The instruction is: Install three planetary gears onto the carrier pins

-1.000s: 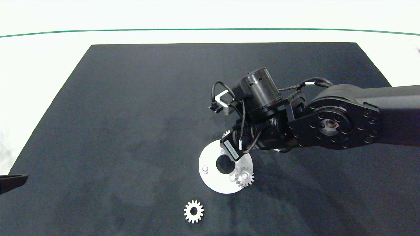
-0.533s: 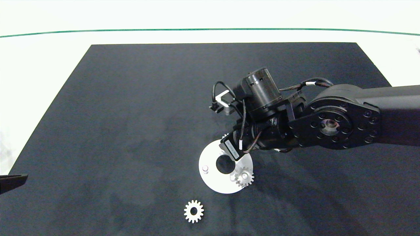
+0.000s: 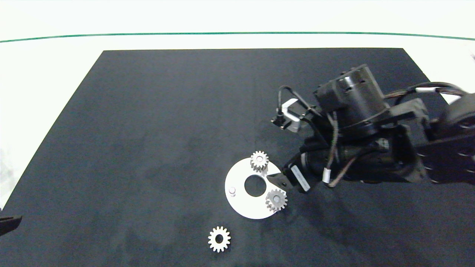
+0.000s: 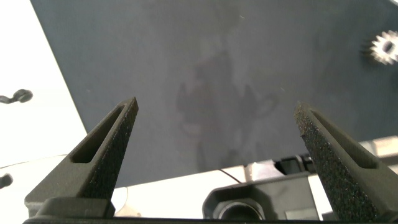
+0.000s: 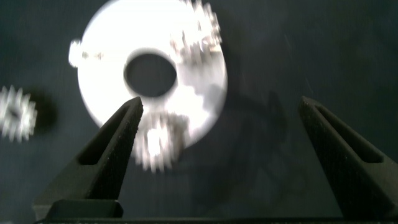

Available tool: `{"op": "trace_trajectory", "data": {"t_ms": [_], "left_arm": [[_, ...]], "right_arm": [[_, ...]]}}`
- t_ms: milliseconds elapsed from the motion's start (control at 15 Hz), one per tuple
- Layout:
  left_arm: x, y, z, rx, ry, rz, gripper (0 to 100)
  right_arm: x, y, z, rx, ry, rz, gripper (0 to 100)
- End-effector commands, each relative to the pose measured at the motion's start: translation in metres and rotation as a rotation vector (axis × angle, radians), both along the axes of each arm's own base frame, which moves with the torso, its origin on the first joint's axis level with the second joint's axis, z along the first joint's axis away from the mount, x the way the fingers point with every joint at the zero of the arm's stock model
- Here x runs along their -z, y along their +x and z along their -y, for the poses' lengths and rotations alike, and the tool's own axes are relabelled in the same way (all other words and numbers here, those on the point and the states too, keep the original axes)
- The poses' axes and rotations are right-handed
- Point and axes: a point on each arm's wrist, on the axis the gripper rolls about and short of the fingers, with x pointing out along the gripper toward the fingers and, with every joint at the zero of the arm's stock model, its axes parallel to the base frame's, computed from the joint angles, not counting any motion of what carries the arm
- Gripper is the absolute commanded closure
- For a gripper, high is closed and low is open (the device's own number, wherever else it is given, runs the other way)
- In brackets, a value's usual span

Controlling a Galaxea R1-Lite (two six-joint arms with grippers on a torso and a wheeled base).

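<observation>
The white disc (image 3: 241, 204) lies on the black mat with its carrier pins up. One planetary gear (image 3: 259, 160) sits on the far pin, another (image 3: 276, 199) on the near right pin. The left pin (image 3: 232, 191) stands bare. A third gear (image 3: 219, 239) lies flat on the mat in front of the disc. My right gripper (image 5: 221, 102) is open and holds nothing, hovering just right of the disc (image 5: 106, 81); one fingertip (image 3: 275, 180) shows between the two mounted gears. My left gripper (image 4: 216, 106) is open and parked at the mat's left edge.
The black mat (image 3: 148, 129) covers most of the white table, with a green line (image 3: 237, 33) across the far side. The right arm (image 3: 371, 148) reaches in over the mat's right half. The loose gear (image 4: 385, 46) shows in the left wrist view.
The right arm has pulled back to the right, uncovering a gear now seated on the far pin. The left gripper has slipped slightly further out at the left edge.
</observation>
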Motion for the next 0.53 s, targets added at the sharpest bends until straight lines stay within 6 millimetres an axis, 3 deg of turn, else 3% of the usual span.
{"op": "trace_trajectory", "data": {"t_ms": [67, 133, 267, 400, 533], "left_arm": [[0.010, -0.008, 0.000, 0.032, -0.014, -0.019, 0], [0.010, -0.009, 0.003, 0.092, -0.016, -0.018, 0], [0.012, -0.009, 0.006, 0.184, -0.002, -0.026, 0], [0.016, -0.007, 0.011, 0.282, 0.016, -0.050, 0], [0.029, -0.001, 0.018, 0.374, 0.067, -0.112, 0]], "right_arm": [[-0.011, -0.091, 0.089, 0.023, 0.054, 0.082, 0], [-0.001, -0.112, 0.112, 0.040, 0.055, 0.089, 0], [0.005, -0.133, 0.138, 0.076, 0.078, 0.121, 0], [-0.011, -0.139, 0.147, 0.102, 0.120, 0.198, 0], [-0.014, -0.144, 0.153, 0.108, 0.128, 0.228, 0]]}}
